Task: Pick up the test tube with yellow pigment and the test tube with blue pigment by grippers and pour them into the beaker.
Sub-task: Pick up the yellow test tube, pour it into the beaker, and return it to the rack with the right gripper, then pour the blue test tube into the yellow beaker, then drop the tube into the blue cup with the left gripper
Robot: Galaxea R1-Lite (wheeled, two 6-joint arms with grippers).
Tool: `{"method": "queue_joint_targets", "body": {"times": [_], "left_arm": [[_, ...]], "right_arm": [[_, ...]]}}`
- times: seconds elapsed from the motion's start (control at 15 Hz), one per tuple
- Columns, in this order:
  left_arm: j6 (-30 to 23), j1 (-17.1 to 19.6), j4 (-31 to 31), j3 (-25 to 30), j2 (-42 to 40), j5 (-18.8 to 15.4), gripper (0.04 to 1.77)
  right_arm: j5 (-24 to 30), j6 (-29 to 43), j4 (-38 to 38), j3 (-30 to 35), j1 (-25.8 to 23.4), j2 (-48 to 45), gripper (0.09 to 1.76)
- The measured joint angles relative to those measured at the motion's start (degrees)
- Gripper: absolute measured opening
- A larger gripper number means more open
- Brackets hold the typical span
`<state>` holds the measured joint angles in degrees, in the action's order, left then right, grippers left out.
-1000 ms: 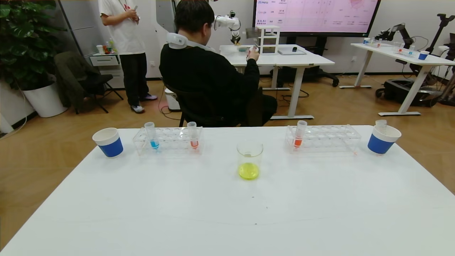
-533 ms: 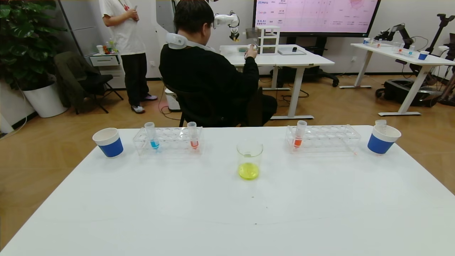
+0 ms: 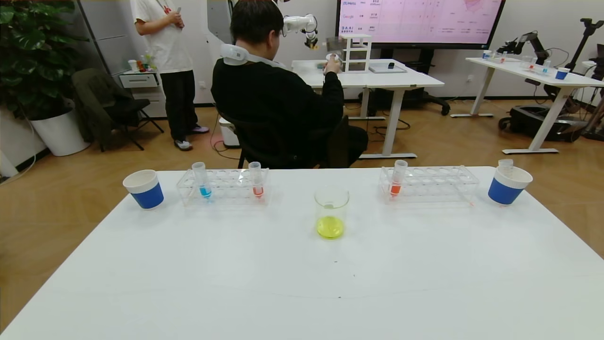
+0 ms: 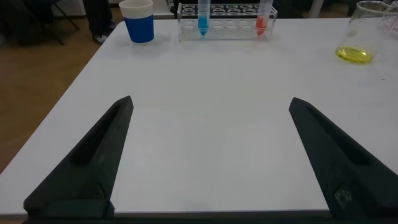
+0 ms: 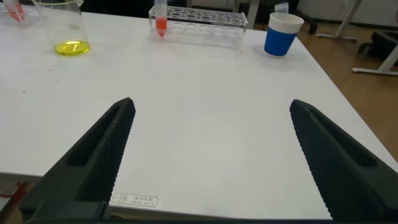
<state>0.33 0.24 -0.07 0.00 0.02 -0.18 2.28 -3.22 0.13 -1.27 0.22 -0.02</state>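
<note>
The beaker (image 3: 331,208) stands mid-table with yellow liquid at its bottom; it also shows in the left wrist view (image 4: 367,31) and the right wrist view (image 5: 62,25). The test tube with blue pigment (image 3: 202,179) stands upright in the left clear rack (image 3: 226,191) and shows in the left wrist view (image 4: 203,15). No tube holding yellow liquid shows; a clear tube (image 3: 506,165) stands in the right blue cup. My left gripper (image 4: 211,106) and right gripper (image 5: 211,106) are open and empty, low over the table's near edge, out of the head view.
Orange-red tubes stand in the left rack (image 3: 256,179) and the right rack (image 3: 398,178). Blue paper cups stand at the far left (image 3: 144,189) and far right (image 3: 507,186). A seated person (image 3: 278,94) is beyond the table's far edge.
Nothing on my table has moved. Only the seated person's hand and the small arm in the background have shifted.
</note>
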Motion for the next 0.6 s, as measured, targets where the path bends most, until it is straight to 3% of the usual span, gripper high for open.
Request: {"method": "queue_joint_targets", "body": {"times": [0.6], "left_arm": [[0.9, 0.0, -0.2, 0.0, 0.0, -0.6, 1.75]], "right_arm": [[-0.9, -0.5, 0.1, 1.2, 0.0, 0.0, 1.74]]}}
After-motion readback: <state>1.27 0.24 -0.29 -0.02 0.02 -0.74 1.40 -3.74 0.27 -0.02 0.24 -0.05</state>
